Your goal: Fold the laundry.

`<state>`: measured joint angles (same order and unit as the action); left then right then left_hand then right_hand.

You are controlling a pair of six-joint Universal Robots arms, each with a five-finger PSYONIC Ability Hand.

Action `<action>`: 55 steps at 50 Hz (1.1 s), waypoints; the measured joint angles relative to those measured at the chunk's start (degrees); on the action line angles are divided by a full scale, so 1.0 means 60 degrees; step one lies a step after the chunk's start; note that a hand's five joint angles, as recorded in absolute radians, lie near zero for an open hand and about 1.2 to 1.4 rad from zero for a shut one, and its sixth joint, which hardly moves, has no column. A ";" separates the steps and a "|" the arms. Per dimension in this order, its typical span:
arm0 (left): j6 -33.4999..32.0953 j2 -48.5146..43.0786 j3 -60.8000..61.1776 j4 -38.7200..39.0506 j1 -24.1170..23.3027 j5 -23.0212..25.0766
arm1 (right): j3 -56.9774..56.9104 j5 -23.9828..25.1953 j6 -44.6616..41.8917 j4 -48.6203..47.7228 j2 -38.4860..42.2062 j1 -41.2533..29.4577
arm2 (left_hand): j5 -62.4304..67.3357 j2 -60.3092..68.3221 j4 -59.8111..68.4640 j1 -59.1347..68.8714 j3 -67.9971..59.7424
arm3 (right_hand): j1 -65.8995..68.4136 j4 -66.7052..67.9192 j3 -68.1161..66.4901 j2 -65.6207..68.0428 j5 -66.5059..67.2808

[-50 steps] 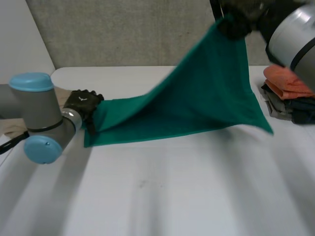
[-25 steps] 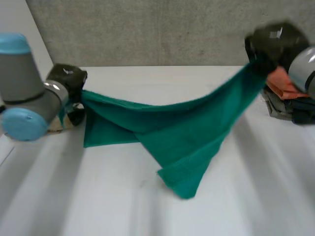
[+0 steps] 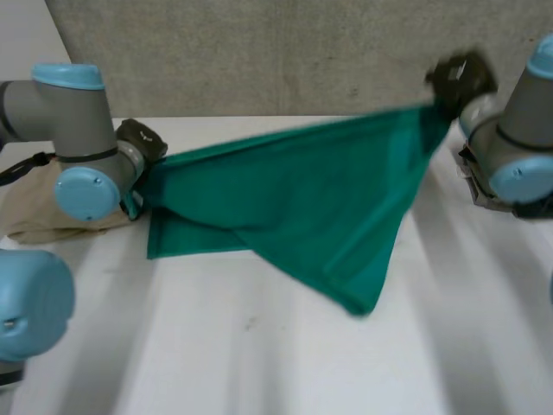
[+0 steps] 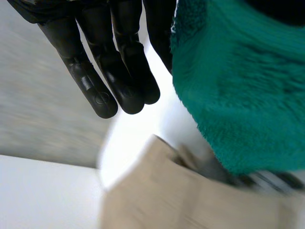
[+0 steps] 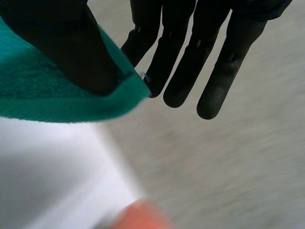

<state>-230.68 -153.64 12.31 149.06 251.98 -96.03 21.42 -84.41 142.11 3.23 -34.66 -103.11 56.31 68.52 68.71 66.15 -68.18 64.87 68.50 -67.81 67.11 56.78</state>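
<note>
Towel (image 3: 302, 199), green, hangs stretched between left hand (image 3: 143, 140) and right hand (image 3: 458, 78), fingers (image 5: 178, 62) pinching its ends.

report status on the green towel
Both pinching the green towel: left hand one end, right hand the other. Stretched between them, one corner hanging. beige cloth beside left hand.

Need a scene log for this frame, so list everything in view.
towel: 1, green, partly lifted, stretched between both hands, one corner hanging
cloth: 1, beige, on the table by the left arm
stack: 1, grey and dark, at the table's right, behind the right arm
table: 1, white
wall: 1, grey, behind the table
left arm, right arm: 2, grey with light-blue caps
left hand: black, pinching one end of the towel
right hand: black, pinching the other end
</note>
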 measured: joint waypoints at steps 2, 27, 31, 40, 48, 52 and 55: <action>0.0155 -0.0190 -0.0806 0.0100 -0.0063 -0.0037 | -0.0637 -0.0226 0.0337 -0.0736 0.0109 -0.0008 | 0.0000 0.0001 0.0011 0.0000 -0.0001 | 0.0000 0.0001 0.0000 0.0000 0.0002; 0.4648 0.3720 0.3863 0.5686 -0.0137 0.1175 | 0.5459 0.0102 0.2351 -0.5024 -0.2759 0.0031 | 0.0126 0.0011 0.0025 -0.0001 -0.0024 | 0.0000 0.0004 -0.0001 0.0000 0.0164; 0.4636 0.3604 0.5297 0.5636 -0.0087 0.1164 | 0.6057 0.0241 0.2181 -0.4193 -0.2530 0.0122 | 0.0127 0.0011 0.0024 -0.0001 -0.0024 | 0.0000 0.0004 -0.0001 0.0000 0.0163; 0.3958 0.3403 0.7769 0.5353 -0.0034 0.1296 | 0.7837 0.0581 0.1426 -0.2046 -0.2579 0.0518 | 0.0125 -0.0002 0.0021 -0.0005 -0.0013 | 0.0000 0.0004 -0.0001 0.0000 0.0164; 0.3165 0.3396 0.8536 0.5524 0.0191 0.1415 | 0.8929 0.0876 0.1150 -0.1504 -0.3412 0.0945 | -0.2422 -0.2821 -0.2827 -0.2574 0.2704 | 0.0000 0.0004 -0.0001 0.0000 0.0163; 0.2950 0.3317 0.8583 0.5629 0.0352 0.1395 | 0.9189 0.0916 0.1264 -0.1519 -0.3806 0.1065 | -0.3549 -0.3889 -0.3948 -0.3526 0.3806 | 0.0000 0.0005 -0.0002 0.0000 0.0164; 0.2870 0.3280 0.8605 0.5641 0.0458 0.1342 | 0.9307 0.0909 0.1344 -0.1547 -0.4007 0.1114 | -0.3751 -0.4065 -0.4137 -0.3636 0.3986 | 0.0000 0.0004 -0.0001 0.0000 0.0163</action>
<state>-213.46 -133.96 63.94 182.91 254.73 -87.97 77.26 -78.96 150.18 -6.05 -58.70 -96.43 33.80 44.13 43.89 44.34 -44.27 64.87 68.52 -67.81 67.11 57.76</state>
